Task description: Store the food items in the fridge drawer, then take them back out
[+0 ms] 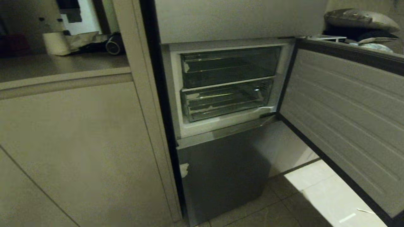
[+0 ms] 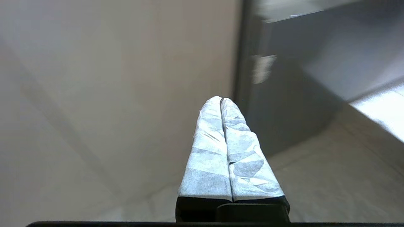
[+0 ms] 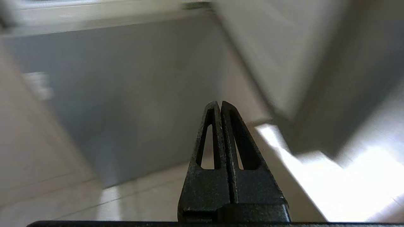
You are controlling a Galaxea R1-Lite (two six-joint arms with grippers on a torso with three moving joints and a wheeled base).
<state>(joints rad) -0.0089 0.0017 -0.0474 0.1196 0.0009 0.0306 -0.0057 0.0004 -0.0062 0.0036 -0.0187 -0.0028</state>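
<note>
While door (image 1: 344, 113) hangs open: drawer (image 1: 225, 99) sits shut, lower of two bins.
Handling: likely stiff, slick, light; hook its front lip.
Left hand (image 2: 221, 100): clenched, empty, low.
Right hand (image 3: 218, 103): clenched, empty.

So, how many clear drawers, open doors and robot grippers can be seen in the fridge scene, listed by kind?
Clear plastic fridge drawers, stacked inside the compartment: 2 (upper, lower)
Open ribbed fridge door: 1
Grippers, both with fingers shut and holding nothing: 2 (left, paper-wrapped; right, black)
Total: 5
</note>
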